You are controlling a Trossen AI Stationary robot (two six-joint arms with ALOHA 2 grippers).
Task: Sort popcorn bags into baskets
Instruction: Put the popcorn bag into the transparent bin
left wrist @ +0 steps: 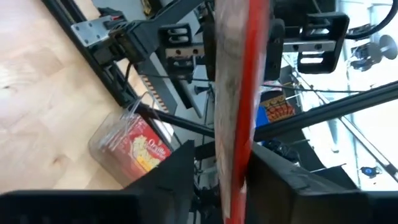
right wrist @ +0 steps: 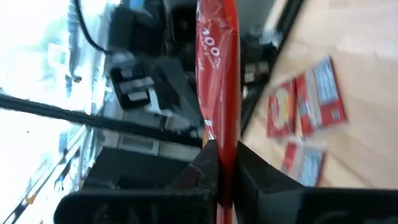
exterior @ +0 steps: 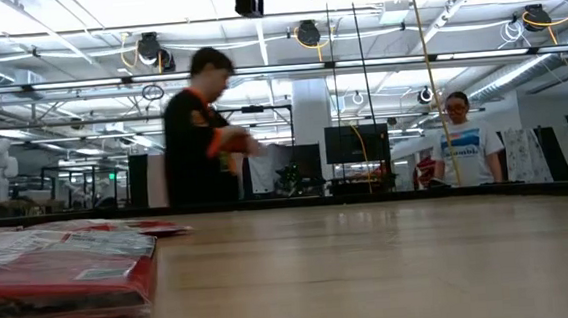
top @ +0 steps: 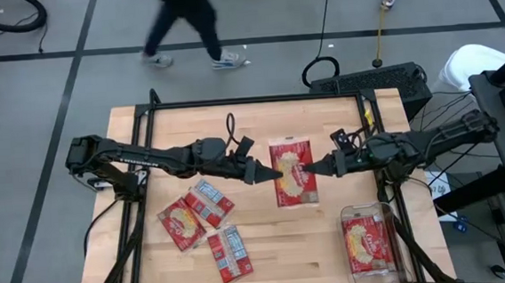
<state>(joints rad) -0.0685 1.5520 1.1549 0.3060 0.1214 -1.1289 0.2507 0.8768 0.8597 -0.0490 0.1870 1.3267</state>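
Note:
One popcorn bag (top: pixel 292 172) hangs over the table's middle, its popcorn picture facing up, between my two grippers. My left gripper (top: pixel 271 170) is at its left edge and my right gripper (top: pixel 315 167) at its right edge, the right one shut on it and the left one opening. Three more red bags (top: pixel 207 225) lie flat on the table's left near part and show close up in the low view (exterior: pixel 61 270). The clear bin (top: pixel 373 245) stands at the table's right near corner with one bag (top: pixel 366 240) lying inside. Neither gripper shows in the low view. My left gripper has the bag's left edge (left wrist: pixel 233 180) between its two opening fingers (left wrist: pixel 177 180), coming level from the table's left. My right gripper pinches the opposite, right edge (right wrist: pixel 225 146) between its fingers (right wrist: pixel 205 168), coming level from the table's right. The bag is lifted clear and lies about level between them.
A dark frame rail (top: pixel 250 101) runs along the table's far edge, with side rails on the left and right. A person (top: pixel 182 21) walks past beyond the far edge, and two people (exterior: pixel 201 125) show in the room behind. Bare wood (top: pixel 304 245) lies between the loose bags and the bin.

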